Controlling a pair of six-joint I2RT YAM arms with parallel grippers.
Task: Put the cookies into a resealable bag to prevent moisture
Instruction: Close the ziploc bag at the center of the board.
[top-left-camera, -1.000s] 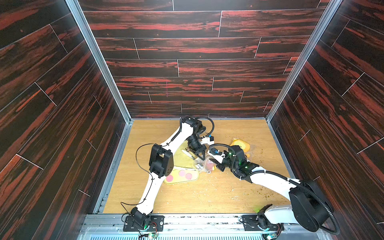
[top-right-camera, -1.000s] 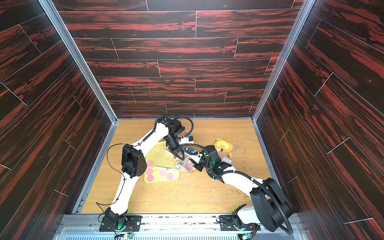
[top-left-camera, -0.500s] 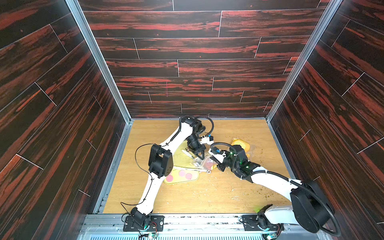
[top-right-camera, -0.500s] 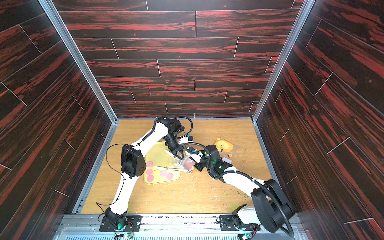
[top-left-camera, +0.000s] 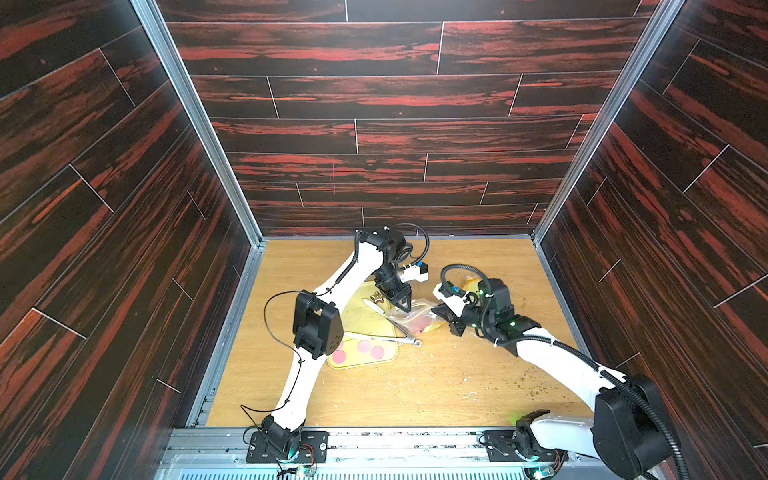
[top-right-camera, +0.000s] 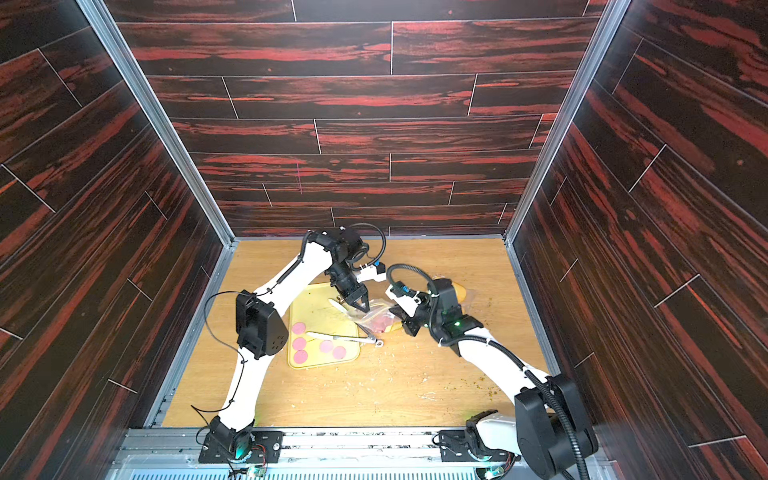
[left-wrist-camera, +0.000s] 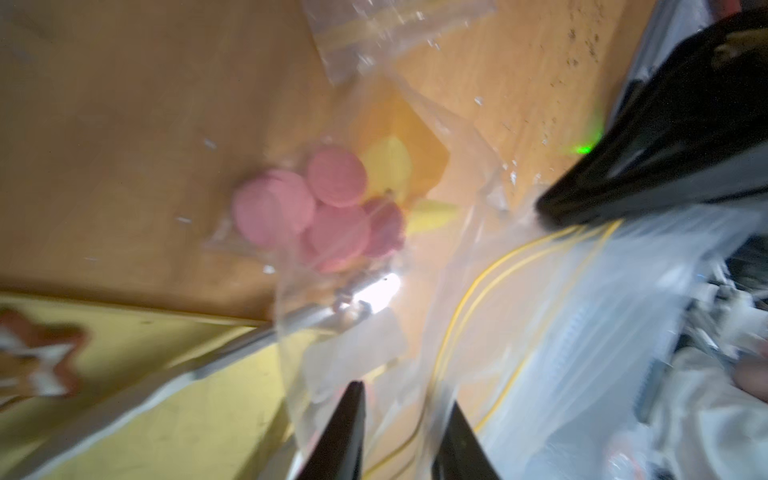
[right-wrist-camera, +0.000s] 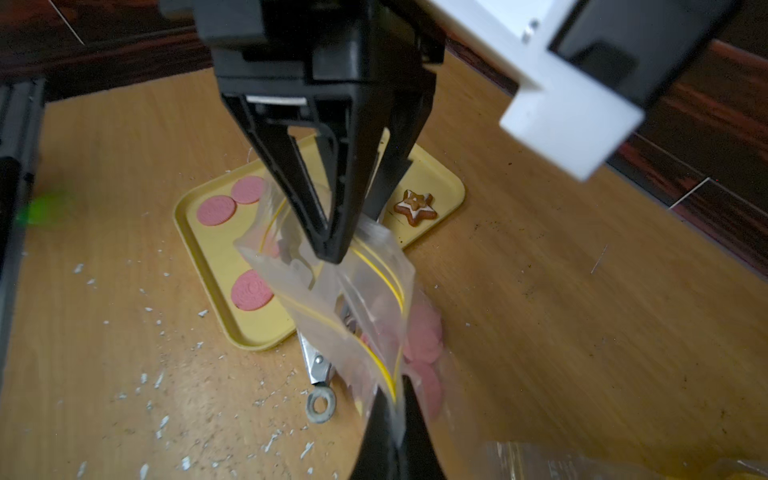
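right wrist | bag (right-wrist-camera: 365, 291): pink cookies (right-wrist-camera: 424, 338) inside | tray (right-wrist-camera: 208, 245): cookies, star biscuit (right-wrist-camera: 415, 206)

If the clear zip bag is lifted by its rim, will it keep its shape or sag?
It will probably sag: the clear zip bag is thin film, creased where the right hand pinches its rim. The pink cookies inside lie loose in a heap, so they would likely slide to the lowest corner. It looks light.

Wooden table (top-left-camera: 415, 395): yellow tray (top-left-camera: 365, 318), crumbs (right-wrist-camera: 203, 312).
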